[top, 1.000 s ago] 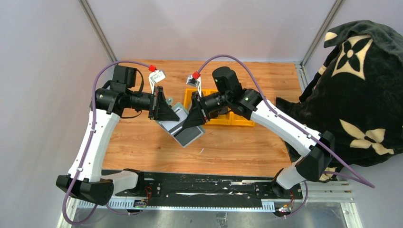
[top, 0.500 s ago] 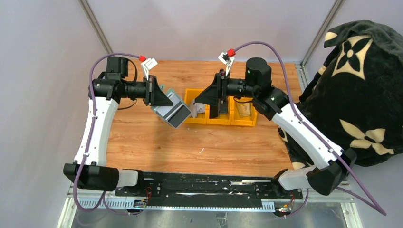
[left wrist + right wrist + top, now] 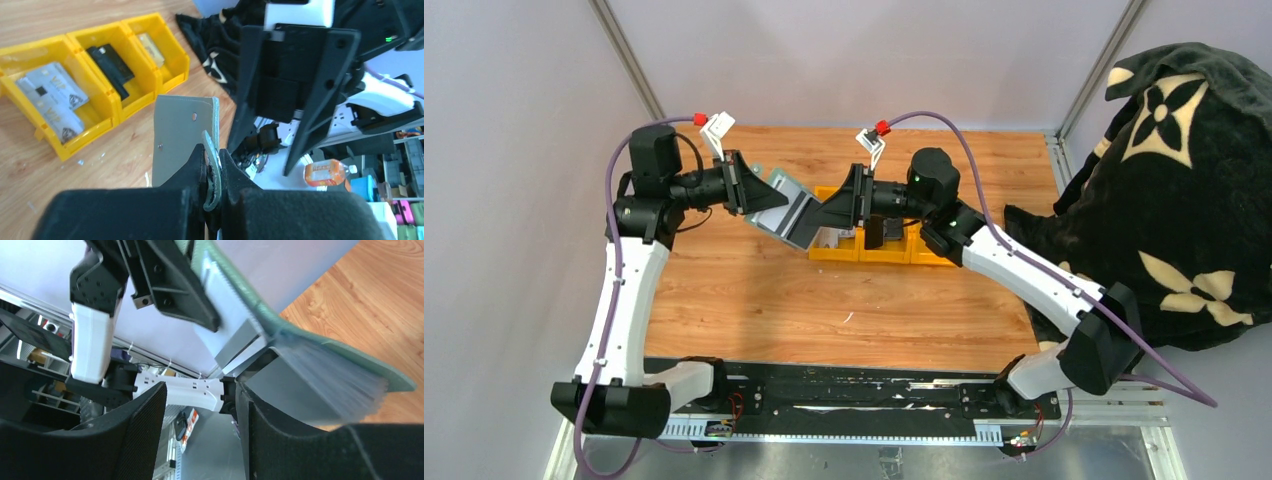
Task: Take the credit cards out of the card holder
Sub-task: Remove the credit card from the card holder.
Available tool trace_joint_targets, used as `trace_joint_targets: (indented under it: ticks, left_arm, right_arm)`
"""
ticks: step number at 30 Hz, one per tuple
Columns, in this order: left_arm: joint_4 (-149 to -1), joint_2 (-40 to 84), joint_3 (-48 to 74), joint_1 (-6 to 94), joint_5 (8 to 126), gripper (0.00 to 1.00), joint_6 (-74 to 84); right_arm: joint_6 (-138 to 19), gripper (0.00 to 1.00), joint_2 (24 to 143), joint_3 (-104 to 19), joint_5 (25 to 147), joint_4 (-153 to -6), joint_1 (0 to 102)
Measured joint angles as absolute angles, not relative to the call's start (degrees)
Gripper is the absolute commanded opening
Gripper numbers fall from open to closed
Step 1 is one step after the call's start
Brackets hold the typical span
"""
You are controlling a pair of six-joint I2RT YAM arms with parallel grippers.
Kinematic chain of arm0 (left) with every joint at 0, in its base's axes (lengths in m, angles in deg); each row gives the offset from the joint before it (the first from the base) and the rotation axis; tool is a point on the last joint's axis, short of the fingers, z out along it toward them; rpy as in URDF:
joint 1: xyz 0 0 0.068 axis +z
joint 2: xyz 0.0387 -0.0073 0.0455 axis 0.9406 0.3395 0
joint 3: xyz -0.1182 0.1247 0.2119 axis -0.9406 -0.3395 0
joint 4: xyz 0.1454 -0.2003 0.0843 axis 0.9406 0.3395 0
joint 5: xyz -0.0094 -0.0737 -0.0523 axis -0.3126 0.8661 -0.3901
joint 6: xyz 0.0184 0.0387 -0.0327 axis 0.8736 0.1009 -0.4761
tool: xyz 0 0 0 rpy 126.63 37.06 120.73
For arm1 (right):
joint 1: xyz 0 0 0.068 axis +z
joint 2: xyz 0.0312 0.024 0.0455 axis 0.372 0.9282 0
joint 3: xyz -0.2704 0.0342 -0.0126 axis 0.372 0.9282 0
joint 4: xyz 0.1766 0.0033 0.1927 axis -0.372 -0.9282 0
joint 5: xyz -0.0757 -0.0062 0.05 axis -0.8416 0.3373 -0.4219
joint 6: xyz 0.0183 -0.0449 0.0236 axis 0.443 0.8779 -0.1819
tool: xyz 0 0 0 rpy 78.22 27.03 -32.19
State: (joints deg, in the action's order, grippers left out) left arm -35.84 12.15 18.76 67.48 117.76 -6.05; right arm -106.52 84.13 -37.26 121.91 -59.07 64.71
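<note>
Change: your right gripper (image 3: 818,221) is back from the yellow bin (image 3: 131,101) at the card holder (image 3: 182,131), jaws apart and empty | left gripper (image 3: 212,156) clamps the holder above the desk (image 3: 824,300) | credit cards (image 3: 52,102) lie in the bin | Meaning: likely another pull.

A wooden table (image 3: 754,310) carries a yellow three-compartment bin (image 3: 934,257), standing just off the table's centre toward 1 o'clock. A tiny pale scrap (image 3: 849,318) lies on the bare wood at 6 o'clock, well apart from the bin.
</note>
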Motion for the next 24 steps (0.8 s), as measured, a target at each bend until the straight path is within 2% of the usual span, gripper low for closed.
trace_joint_targets:
  ticks: [6,12,20,24]
  left_arm:
    - [-51.4,7.9,12.2,67.5,118.8,0.0,-19.3]
    - [-57.8,7.6,10.2,67.5,119.4,0.0,-25.5]
    - [-64.4,6.0,7.0,68.3,120.4,0.0,-32.1]
    - [-66.3,5.5,6.4,68.5,121.4,0.14,-33.8]
  right_arm:
    - [-111.0,0.54,86.1,-37.1,122.0,-53.4,65.0]
    - [-113.6,0.49,87.5,-37.1,122.3,-49.1,65.0]
    - [-117.8,0.24,90.3,-36.9,123.3,-43.0,65.1]
    - [-120.2,0.12,91.1,-36.1,124.1,-39.4,65.1]
